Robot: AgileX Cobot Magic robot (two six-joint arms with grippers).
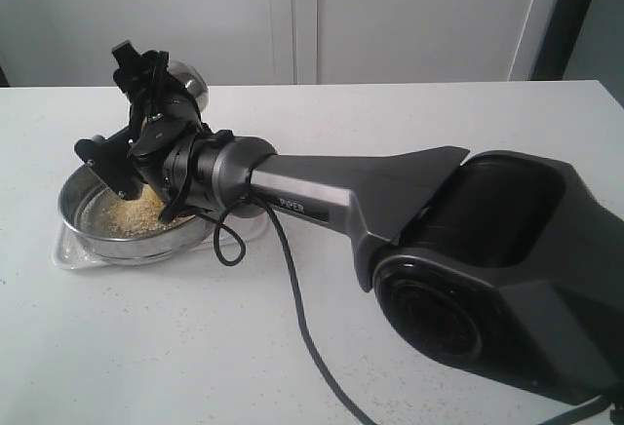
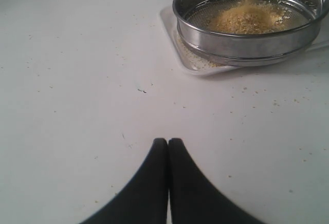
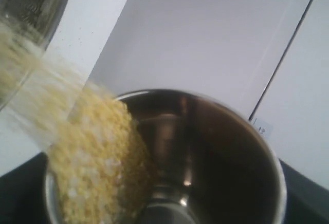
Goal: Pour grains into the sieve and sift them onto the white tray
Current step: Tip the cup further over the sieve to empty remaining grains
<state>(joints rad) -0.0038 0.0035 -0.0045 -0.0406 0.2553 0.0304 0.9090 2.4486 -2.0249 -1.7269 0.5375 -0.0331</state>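
The right pincer [image 1: 146, 84] pinches a steel cup [image 1: 187, 86] with its jaws spread wide around the cup's body. It holds the cup tipped hard over the sieve [image 2: 247, 41], having reached across towards the bench's left edge. The grains [image 2: 247, 21] run off the cup's lip in a thin yellow stream and heap on the mesh, a little off the middle. A good share is not yet out and lies banked against the cup's lower side in the right wrist view. The sieve rests on the white tray [image 2: 174, 49], and a dusting of fine grains already lies under the mesh. The left pincer [image 2: 168, 144] is pressed together with nothing in it, low over bare bench [image 2: 77, 80] and well apart from the sieve.

The likely trouble is spillage. The stream falls fairly close to the sieve's far wall, so a steeper tip or a small drift of the wrist could send grains over the rim. Stray specks already dot the bench near the tray. A smooth round cup held this steeply may also twist or slide between the jaws. When sifting comes, a rough shake could walk the sieve off the tray, so the fines would land on the bench.
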